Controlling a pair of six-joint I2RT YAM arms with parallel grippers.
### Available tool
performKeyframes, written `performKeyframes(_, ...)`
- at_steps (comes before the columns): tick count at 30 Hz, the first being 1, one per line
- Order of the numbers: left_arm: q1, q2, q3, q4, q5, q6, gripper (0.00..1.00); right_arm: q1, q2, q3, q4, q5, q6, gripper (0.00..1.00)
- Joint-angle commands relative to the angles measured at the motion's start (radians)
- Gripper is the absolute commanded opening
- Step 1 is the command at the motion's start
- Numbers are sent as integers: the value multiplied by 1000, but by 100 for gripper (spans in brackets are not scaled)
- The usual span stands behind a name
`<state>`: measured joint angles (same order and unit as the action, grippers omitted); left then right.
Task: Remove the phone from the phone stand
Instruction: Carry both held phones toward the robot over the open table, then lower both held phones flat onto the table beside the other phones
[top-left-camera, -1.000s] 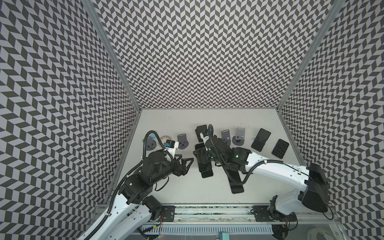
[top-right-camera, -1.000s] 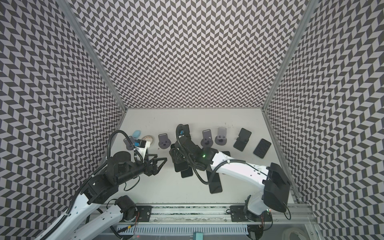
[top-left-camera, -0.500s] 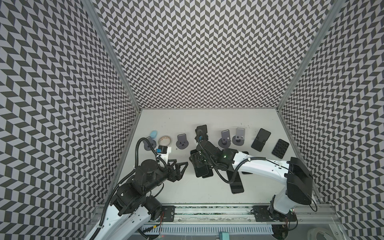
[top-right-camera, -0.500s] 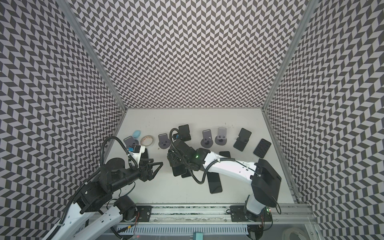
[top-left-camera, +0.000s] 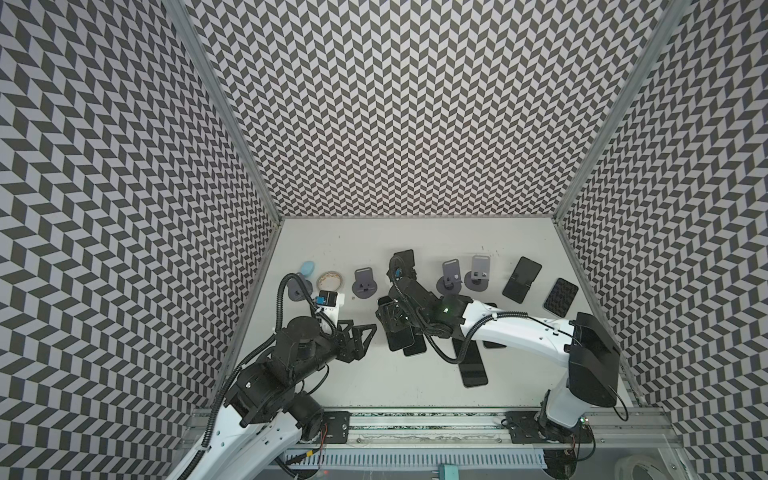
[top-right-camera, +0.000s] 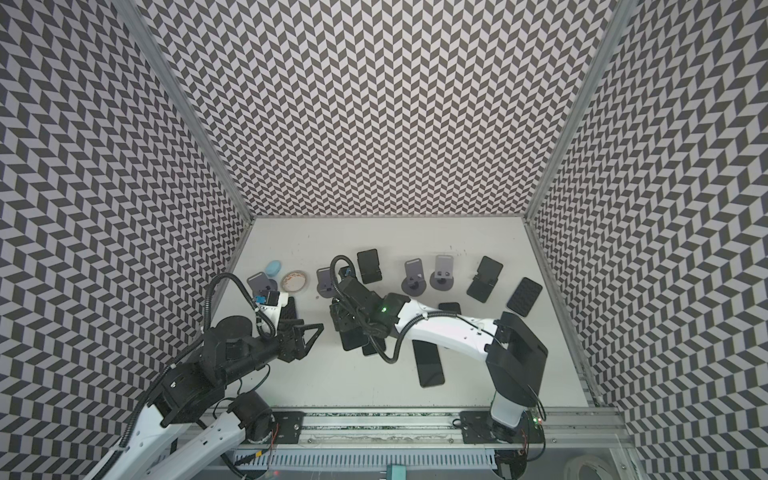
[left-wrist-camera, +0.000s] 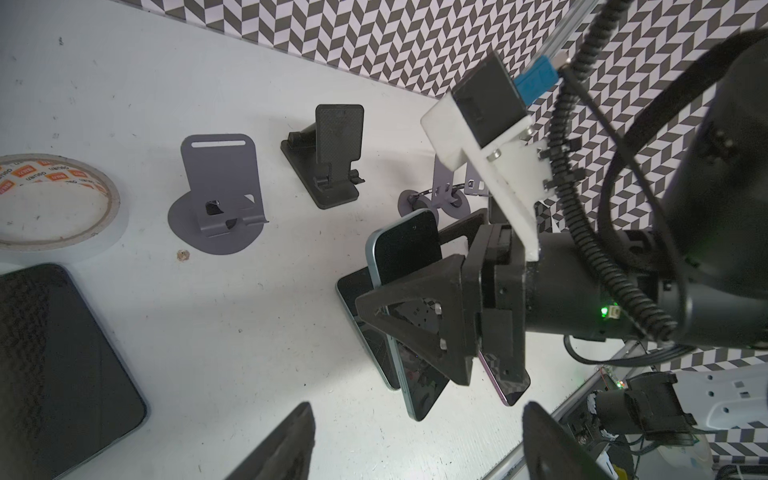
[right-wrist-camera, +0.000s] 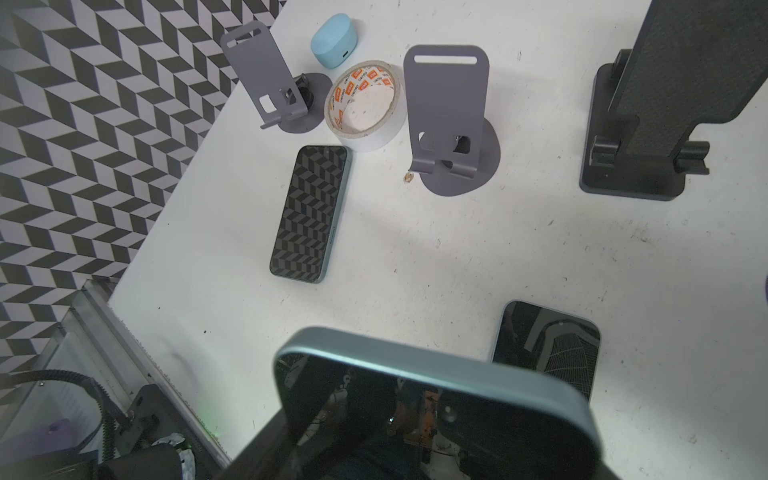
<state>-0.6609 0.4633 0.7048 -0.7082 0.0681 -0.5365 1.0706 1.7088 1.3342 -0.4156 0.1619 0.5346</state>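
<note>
My right gripper (top-left-camera: 392, 318) is shut on a dark-screened phone (left-wrist-camera: 405, 249) with a light teal rim. It holds the phone tilted, low over the table. The phone fills the lower part of the right wrist view (right-wrist-camera: 415, 395) and hides the gripper's fingers there. The black phone stand (top-left-camera: 404, 259) sits empty just behind that gripper, also seen in the wrist views (left-wrist-camera: 332, 158) (right-wrist-camera: 648, 124). My left gripper (top-left-camera: 365, 332) hovers open to the left of the held phone, its fingertips (left-wrist-camera: 291, 436) wide apart with nothing between them.
Other phones lie flat under and beside the held one (left-wrist-camera: 357, 316) (right-wrist-camera: 548, 345), one near the front (top-left-camera: 471, 365), one at the left (right-wrist-camera: 309, 212). Grey stands (top-left-camera: 364, 282) (top-left-camera: 451, 276), a tape roll (top-left-camera: 330, 281), a blue case (top-left-camera: 308, 268) and a black stand (top-left-camera: 521, 278) line the back.
My right gripper has carried the phone left and toward the front, away from the black stand, which now shows fully in the top right view. The left arm has drawn back a little and stays open.
</note>
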Motion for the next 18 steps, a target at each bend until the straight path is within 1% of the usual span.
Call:
performKeyframes(1,-1,-4,0,-11,-6,-3,79,6,16,31,49,0,-8,55)
performKeyframes(5,-2,-2,-4,-6,4,0,79,5,17,26,35,-16,-10,55)
performKeyframes(9,0,0,-4,-10,-9,-10,79,5,-11,-2,25,-25,-2,55)
performKeyframes(13,-2,0,-5,-4,-8,-14,79,5,-44,-62,58,-39,23,54)
performKeyframes(16,-1,0,-6,-3,-9,-14,78,8,-41,-88,78,-80,39,54)
performKeyframes(18,-2,0,-10,3,-10,-18,78,12,-29,-92,81,-84,50,54)
